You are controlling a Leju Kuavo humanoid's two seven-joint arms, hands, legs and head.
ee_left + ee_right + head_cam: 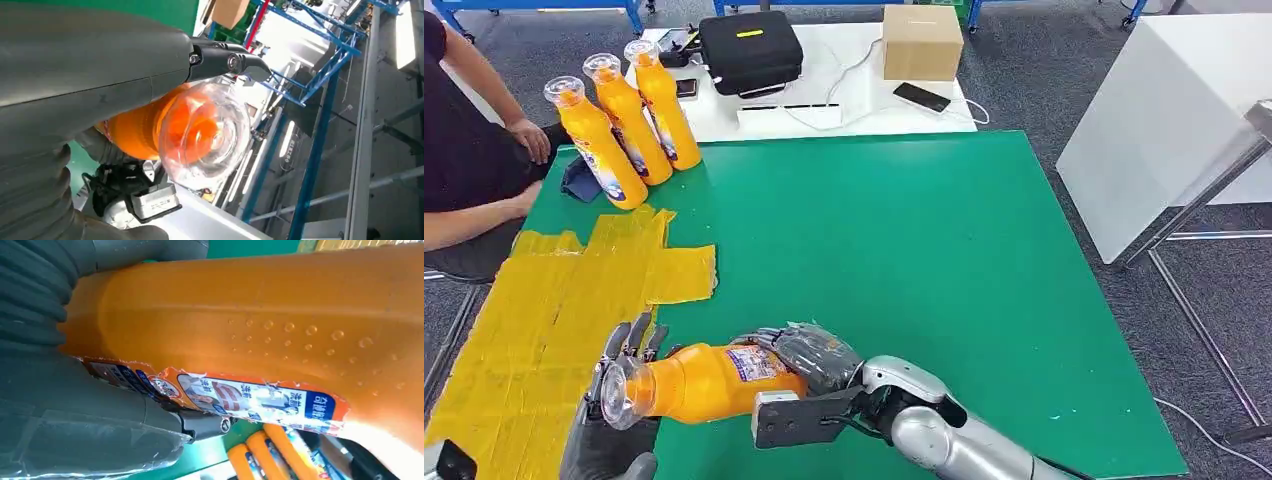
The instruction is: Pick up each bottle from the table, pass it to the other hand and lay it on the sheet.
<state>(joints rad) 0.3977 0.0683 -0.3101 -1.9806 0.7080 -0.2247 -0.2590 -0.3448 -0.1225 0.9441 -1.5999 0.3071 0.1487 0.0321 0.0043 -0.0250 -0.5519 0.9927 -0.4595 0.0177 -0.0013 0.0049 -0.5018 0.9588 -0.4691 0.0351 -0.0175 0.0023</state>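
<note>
Orange plastic was what both hands met on: a bottle was held lying sideways above the near edge of the green table, its clear cap pointing toward the yellow sheet. The right hand was wrapped firmly around the labelled body. The left hand was placed at the cap end, fingers raised around the neck; whether they were closed on it could not be told.

A drop was judged the main risk. If the right hand were released before the neck was truly gripped, the bottle would fall to the table edge or floor. The neck is narrow and the cap smooth, so a slipping or swinging of the heavy body was thought likely under a weak grip. A tug between the two hands could also twist the bottle loose.

Three more bottles were seen upright at the far left corner, close to a seated person's arm.

The left palm was cut off by the picture's lower edge, and the contact behind the cap was hidden. The labelled body was shown close up in the right wrist view.
</note>
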